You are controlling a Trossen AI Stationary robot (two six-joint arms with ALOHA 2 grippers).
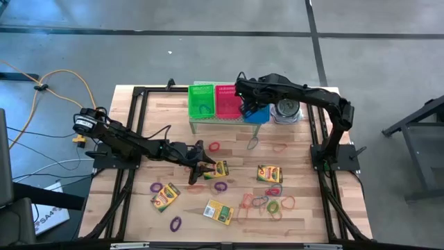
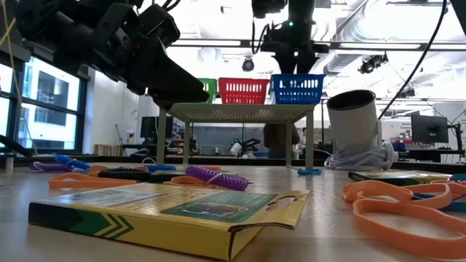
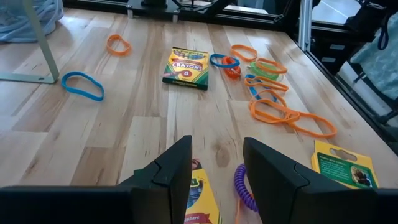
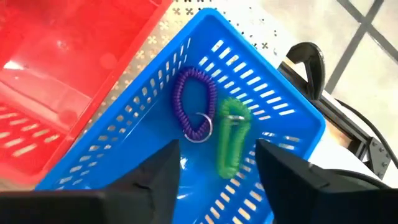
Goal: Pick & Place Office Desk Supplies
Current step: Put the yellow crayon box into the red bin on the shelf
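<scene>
Several yellow-and-green crayon boxes lie flat on the wooden table, among them one (image 1: 269,173) right of centre and one (image 1: 165,196) at the near left. Coloured rubber-band loops (image 1: 267,203) are scattered near the front. My left gripper (image 1: 207,169) hovers open and low above the table's middle, over the edge of a crayon box (image 3: 202,199) and a purple coil loop (image 3: 244,186). My right gripper (image 4: 217,168) is open above the blue basket (image 4: 124,143). On that basket's floor lie a purple coil loop (image 4: 196,106) and a green one (image 4: 231,134).
Green (image 1: 202,101), red (image 1: 226,101) and blue (image 1: 255,114) mesh baskets stand side by side on a small perforated metal stand at the table's far side. A round silvery tin (image 1: 286,110) sits to their right. A few loops lie on the wood between the stand and the scattered supplies.
</scene>
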